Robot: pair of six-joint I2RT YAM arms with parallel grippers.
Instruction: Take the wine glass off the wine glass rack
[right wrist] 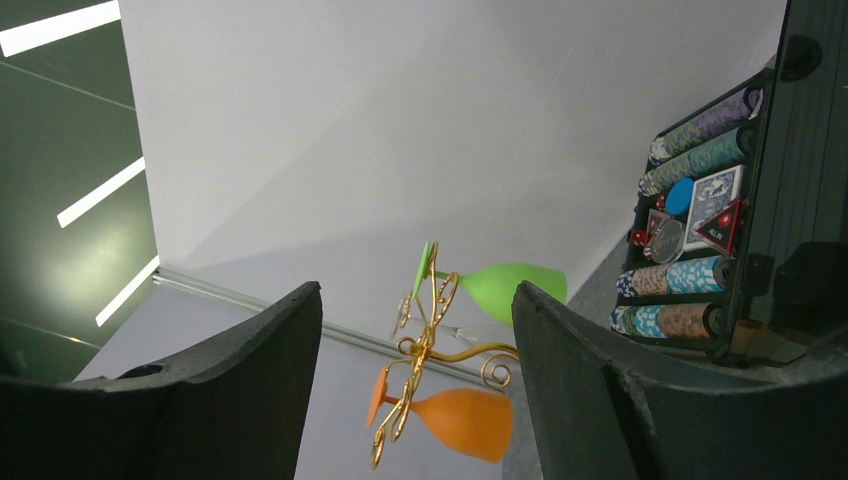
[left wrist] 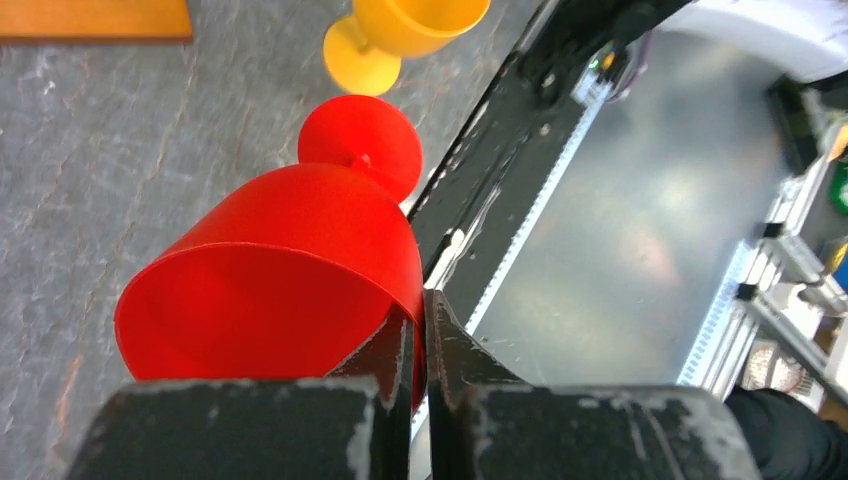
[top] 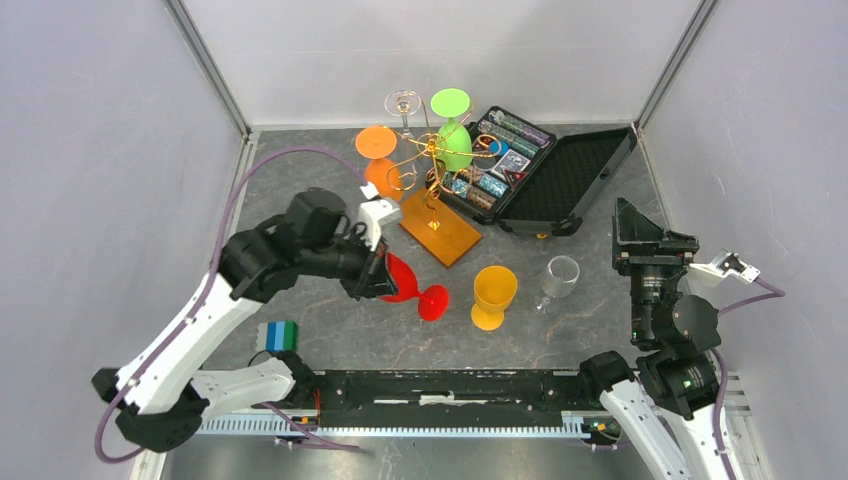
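Red wine glass (left wrist: 290, 250) is off the wine glass rack (top: 432, 165), tilted low over the desk (top: 330, 330), just in front of the rack's wooden base. Left tool (left wrist: 420, 320) pinches its rim. Right tool (right wrist: 415, 295) spread, holding nothing. Green glass (top: 453, 145) and orange glass (top: 376, 142) hang on the rack.

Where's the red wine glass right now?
The red wine glass is left of centre in the top view, tilted, rim pinched in the left tool, just in front of the rack's wooden base, yellow glass to its right.
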